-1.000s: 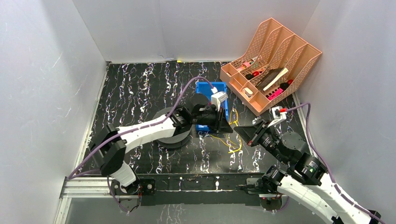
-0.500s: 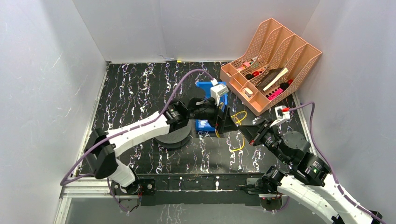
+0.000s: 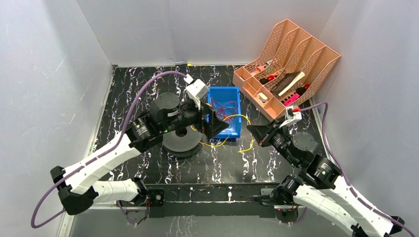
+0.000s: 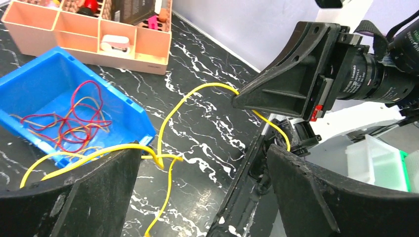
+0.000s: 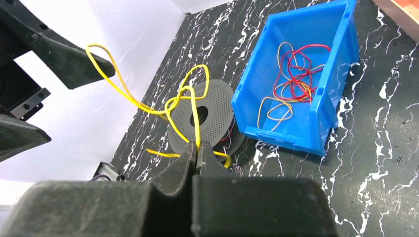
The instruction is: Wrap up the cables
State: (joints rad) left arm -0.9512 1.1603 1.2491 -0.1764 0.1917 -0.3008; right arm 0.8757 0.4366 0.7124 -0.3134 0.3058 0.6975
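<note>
Left side: the left gripper [image 3: 217,126] is raised above the bench [image 3: 138,89], over the gap between the spool and the bin. Its fingers [image 4: 74,197] stand wide apart and clamp nothing. Below it, a dark perforated spool [image 3: 178,145] lies flat on the bench, just beside the near-left corner of the blue bin [image 3: 232,129]. Centre: the bin holds a loose tangle of red cables [image 4: 81,111] mixed with a few thin yellow strands, all resting on its floor. One yellow cable [image 5: 196,123] is outside the bin. It hooks over a fingertip of the left gripper, hangs in open loops in the air over the spool and the bin's near edge, and runs on to the right arm. Some of its slack hangs above the bench in front of the bin. Right side: the right gripper [image 3: 250,129] is off the bench, just right of the bin and pointing toward the left gripper. Its fingers are pressed together on the yellow cable, which rises straight from the pinch. Far right: a peach organiser [image 3: 291,54] leans at the rear corner with assorted items in its compartments, well apart from both grippers.
</note>
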